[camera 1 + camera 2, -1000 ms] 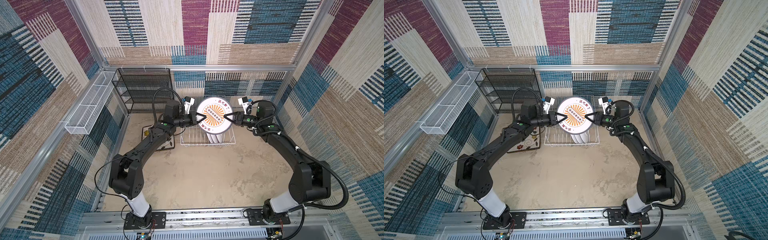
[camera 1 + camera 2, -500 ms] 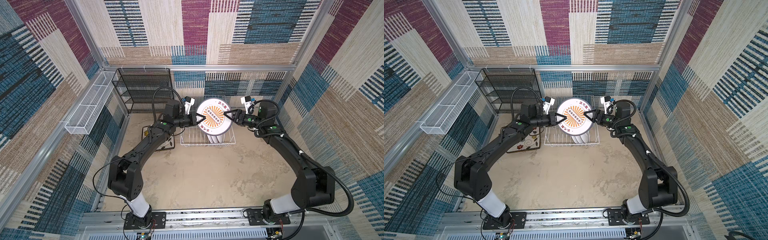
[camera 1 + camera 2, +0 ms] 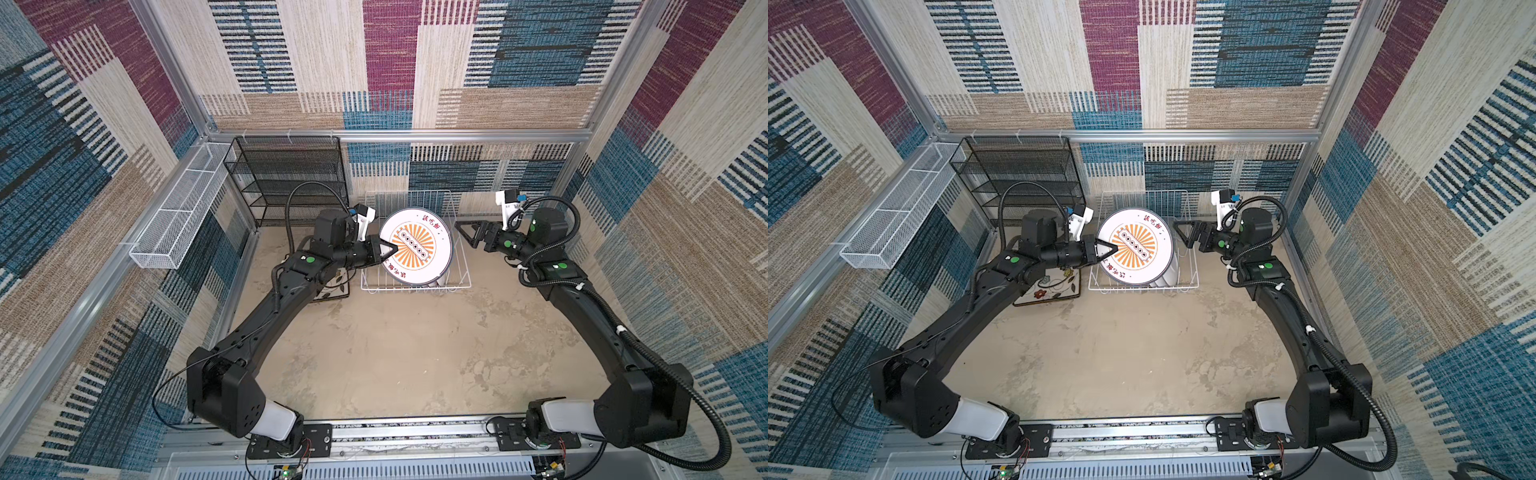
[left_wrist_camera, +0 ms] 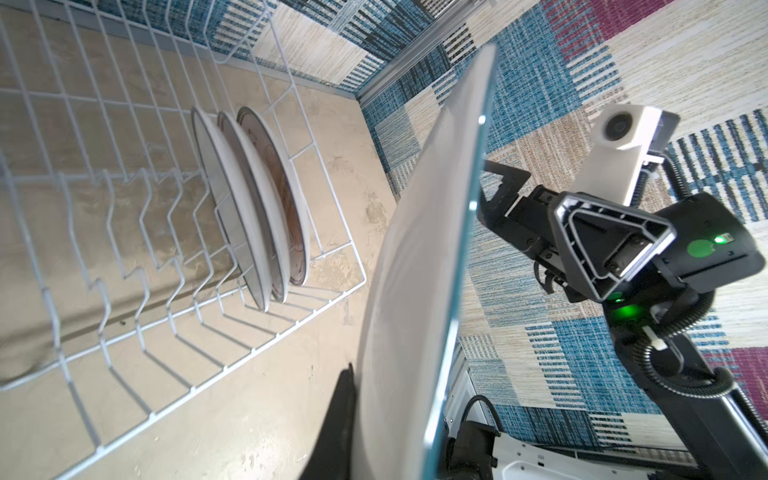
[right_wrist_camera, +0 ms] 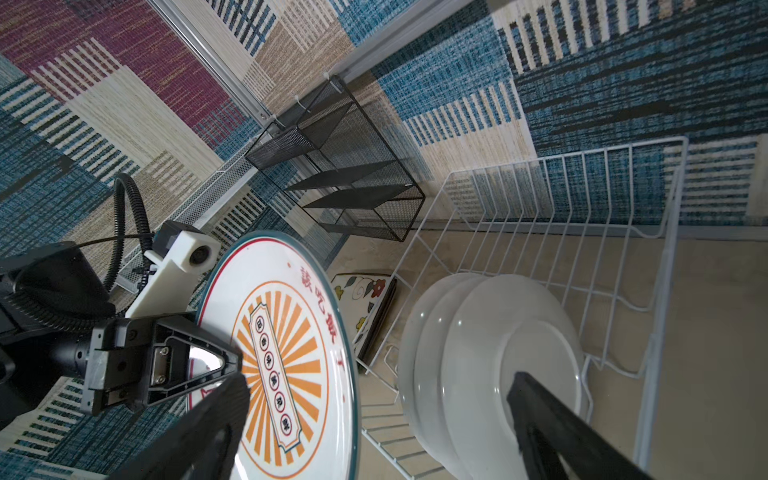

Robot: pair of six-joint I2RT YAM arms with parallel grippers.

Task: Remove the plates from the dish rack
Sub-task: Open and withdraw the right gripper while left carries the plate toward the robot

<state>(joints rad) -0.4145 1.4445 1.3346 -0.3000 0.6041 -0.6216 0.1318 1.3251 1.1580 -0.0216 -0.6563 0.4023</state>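
**A:** What is each claw doing?

**B:** The left claw (image 3: 388,249) pinches the left rim of a round plate (image 3: 417,247), jaws narrow on it. The right claw (image 3: 464,235) gapes wide just off the plate's right rim, touching nothing.

**A:** Where is that plate?

**B:** It is held up over the front of the dish rack (image 3: 457,284), with its face tilted toward the top camera. The rack sits on the worktop (image 3: 395,353) near the back wall.

**A:** Any writing?

**B:** Red Chinese characters (image 5: 318,299) curve along the rim, clearest in the right wrist view. A strip of smaller characters crosses orange rays in the middle, too fine to read.

**A:** What do the wrist views add?

**B:** The left wrist view shows the held plate edge-on with its plain back. It also shows three more plates (image 4: 257,208) upright between the tines at one end of the rack. In both top views the held plate hides nearly all of them. The right wrist view shows their white backs. A flowered square plate (image 3: 1050,286) lies flat just left of the rack, partly under the left arm.
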